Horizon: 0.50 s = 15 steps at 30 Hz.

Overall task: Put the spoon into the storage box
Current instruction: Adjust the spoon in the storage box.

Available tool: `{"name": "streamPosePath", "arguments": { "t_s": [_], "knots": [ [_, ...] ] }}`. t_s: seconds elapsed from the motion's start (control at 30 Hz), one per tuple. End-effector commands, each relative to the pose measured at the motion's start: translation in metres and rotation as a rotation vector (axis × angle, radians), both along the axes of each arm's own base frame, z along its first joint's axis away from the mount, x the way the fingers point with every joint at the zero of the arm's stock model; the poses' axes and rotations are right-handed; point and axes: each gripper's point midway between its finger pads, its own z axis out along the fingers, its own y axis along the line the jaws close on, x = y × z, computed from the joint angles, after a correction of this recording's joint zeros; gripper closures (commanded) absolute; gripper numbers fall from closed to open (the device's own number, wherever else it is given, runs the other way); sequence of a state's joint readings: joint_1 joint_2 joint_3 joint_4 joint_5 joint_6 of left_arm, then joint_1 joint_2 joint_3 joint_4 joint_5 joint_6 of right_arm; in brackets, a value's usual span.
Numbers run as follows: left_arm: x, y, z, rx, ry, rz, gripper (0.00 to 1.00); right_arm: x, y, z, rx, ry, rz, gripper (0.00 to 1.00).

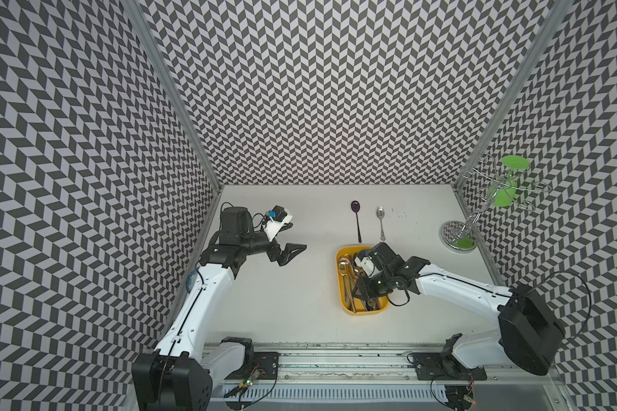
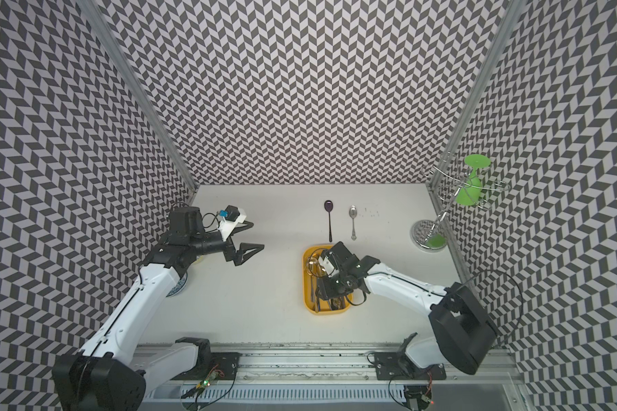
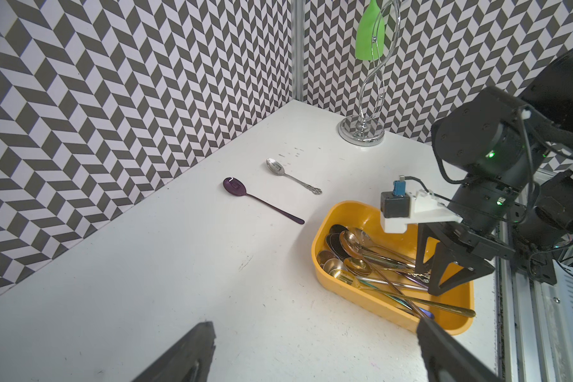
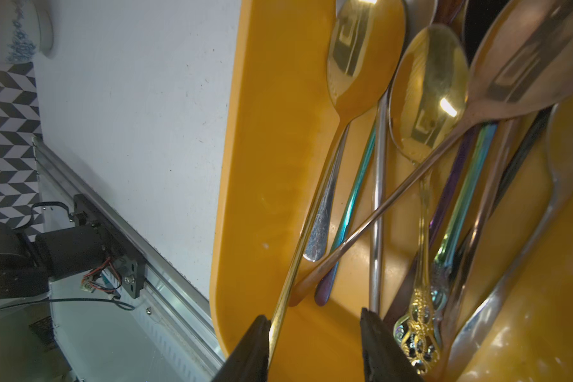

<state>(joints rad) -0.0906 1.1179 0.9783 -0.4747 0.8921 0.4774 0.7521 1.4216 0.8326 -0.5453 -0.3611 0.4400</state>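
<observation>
**Right claw low in the yellow box, a gold spoon handle against one finger**

The right gripper (image 4: 313,317) reaches down into the storage box (image 4: 262,165), its fingertips close to the box floor. Its jaws stand apart with a clear gap between them. In the right wrist view the thin handle of a gold spoon (image 4: 358,66) lies along the inner face of one finger, and the other finger is well clear of it, so nothing is clamped. The gold spoon lies inside the box with its bowl toward the far end, among a heap of other spoons in gold, copper, silver and rainbow finishes, their handles crossing.

The box sits on the white table (image 1: 282,284), right of centre in both top views. Just beyond its far end two spoons lie side by side on the table, bowls toward the back wall: a dark purple spoon (image 1: 356,220) and a silver spoon (image 1: 380,222) with an ornate handle.

The left gripper (image 1: 294,240) hangs over bare table well to the left of the box, jaws spread wide and empty.

A chrome stand (image 1: 458,235) with a green goblet (image 1: 503,194) is in the far right corner.
</observation>
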Motion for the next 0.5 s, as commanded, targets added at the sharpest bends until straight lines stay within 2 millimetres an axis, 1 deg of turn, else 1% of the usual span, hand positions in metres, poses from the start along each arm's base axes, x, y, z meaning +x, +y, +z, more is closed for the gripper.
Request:
{"name": "streamPosePath", "arguments": {
  "t_s": [0.0, 0.13, 0.23, 0.4, 0.47],
  "knots": [
    [-0.002, 0.0, 0.013, -0.017, -0.024, -0.014, 0.01, -0.007, 0.016, 0.003, 0.065, 0.021, 0.027, 0.56],
    [-0.002, -0.001, 0.008, -0.02, -0.027, -0.017, 0.01, -0.015, 0.022, -0.003, 0.081, 0.043, 0.051, 0.61],
    [-0.003, 0.0, 0.013, -0.019, -0.025, -0.016, 0.01, -0.018, 0.022, -0.009, 0.07, 0.056, 0.052, 0.65],
    [-0.002, 0.0, 0.01, -0.018, -0.027, -0.013, 0.01, -0.018, 0.024, -0.018, 0.063, 0.074, 0.064, 0.83],
    [-0.003, 0.0, 0.013, -0.016, -0.027, -0.015, 0.01, -0.015, 0.025, -0.017, 0.065, 0.062, 0.05, 0.87]
  ]
}}
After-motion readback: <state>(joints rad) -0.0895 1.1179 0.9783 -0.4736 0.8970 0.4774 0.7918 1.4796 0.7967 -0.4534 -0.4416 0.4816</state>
